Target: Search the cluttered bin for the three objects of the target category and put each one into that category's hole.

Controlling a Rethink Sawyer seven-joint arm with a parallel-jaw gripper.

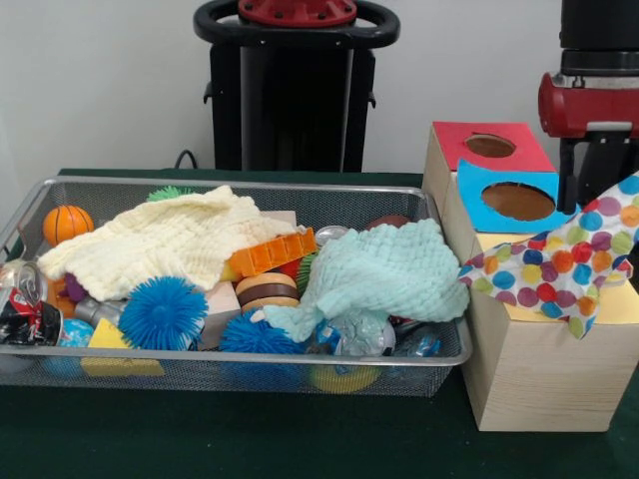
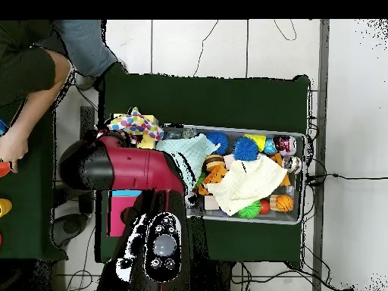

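The wire-mesh bin point(image 1: 300, 190) stands at the left, full of toys; it also shows in the overhead view point(image 2: 297, 136). One white polka-dot cloth point(image 1: 559, 269) hangs from my gripper point(image 1: 609, 178) at the right edge and spreads over the yellow top of the nearest wooden box point(image 1: 499, 246). It covers the yellow hole, which is hidden. From above the cloth point(image 2: 135, 123) shows beside my red arm point(image 2: 129, 167). My gripper is shut on the cloth's upper corner. No other polka-dot cloth shows in the bin.
In the bin lie a pale yellow knitted cloth point(image 1: 165, 244), a mint-green knitted cloth point(image 1: 384, 274), blue spiky balls point(image 1: 162, 312), an orange ball point(image 1: 67, 223). Behind the yellow box stand the blue-faced box point(image 1: 514, 200) and the red-faced box point(image 1: 489, 146). A person point(image 2: 30, 76) stands by the table.
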